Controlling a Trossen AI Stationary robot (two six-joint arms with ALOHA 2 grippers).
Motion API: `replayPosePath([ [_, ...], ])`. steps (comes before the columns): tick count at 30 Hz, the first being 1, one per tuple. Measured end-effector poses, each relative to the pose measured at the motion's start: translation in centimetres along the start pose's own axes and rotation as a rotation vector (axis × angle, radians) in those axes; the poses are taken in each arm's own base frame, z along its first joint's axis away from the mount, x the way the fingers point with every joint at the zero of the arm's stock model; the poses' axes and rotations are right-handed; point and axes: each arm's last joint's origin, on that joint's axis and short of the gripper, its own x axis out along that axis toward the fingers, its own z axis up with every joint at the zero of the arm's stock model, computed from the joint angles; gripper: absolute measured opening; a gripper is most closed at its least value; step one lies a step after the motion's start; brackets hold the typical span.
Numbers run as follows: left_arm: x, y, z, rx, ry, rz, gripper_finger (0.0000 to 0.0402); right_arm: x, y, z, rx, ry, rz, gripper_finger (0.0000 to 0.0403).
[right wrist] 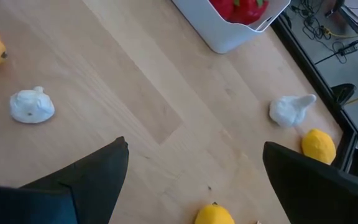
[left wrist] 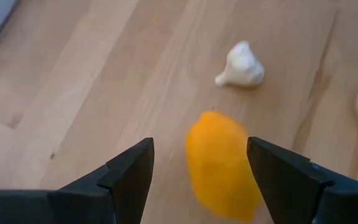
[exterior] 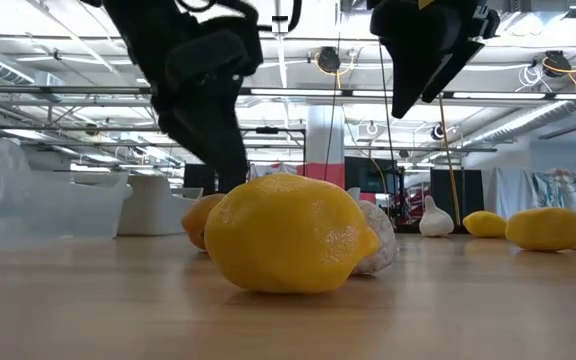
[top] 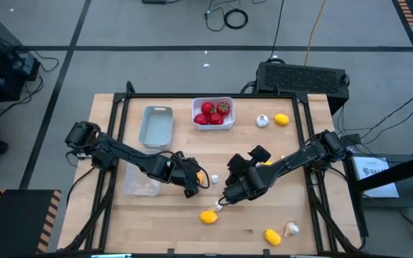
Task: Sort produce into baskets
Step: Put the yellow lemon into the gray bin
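Starting at my left, the clear basket (top: 140, 183) sits just behind the left gripper (top: 194, 179), toward that arm's base, and the grey basket (top: 156, 125) lies farther off beyond it. I have the left gripper partly open over an orange lemon (left wrist: 222, 165), which lies between its fingers (left wrist: 129, 177) but off-centre, crowding one finger and touching neither as far as I can tell. A garlic bulb (left wrist: 241, 65) rests just ahead of the fingertips. The white basket (top: 214, 115), already holding red fruits (top: 215, 113), stands well ahead of both grippers. The right gripper (top: 228, 195) hangs just beside the left one, also released and holding nothing, with a yellow lemon (top: 208, 216) near it on the table and more lemons and garlic scattered farther right. My worry: if I shut the left fingers as they stand, the nearer finger meets the lemon first and could roll or squirt the smooth fruit sideways, perhaps into the garlic ahead. I judge I should centre before closing. The two grippers are also near enough that a careless swing toward a basket risks a knock between the arms.
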Motion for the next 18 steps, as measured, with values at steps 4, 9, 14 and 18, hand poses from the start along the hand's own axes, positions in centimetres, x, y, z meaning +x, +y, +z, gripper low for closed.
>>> replayPosePath([
  [4, -0.1, 0.0, 0.1, 0.017, 0.003, -0.016, 0.0264, 0.0, 0.0, 0.0, 0.002, -0.001, 0.001, 0.0359],
  [9, 0.1, -0.1, 0.0, -0.084, 0.006, -0.019, 0.0264, 0.0, 0.0, 0.0, 0.001, -0.001, 0.001, 0.0359],
  [14, 0.8, -0.3, -0.2, -0.144, 0.008, -0.005, 0.0264, 0.0, 0.0, 0.0, 0.003, 0.000, 0.003, 0.0359],
  [18, 1.6, -0.3, -0.6, -0.162, 0.031, 0.023, 0.0264, 0.0, 0.1, 0.0, 0.005, 0.001, 0.007, 0.0359],
])
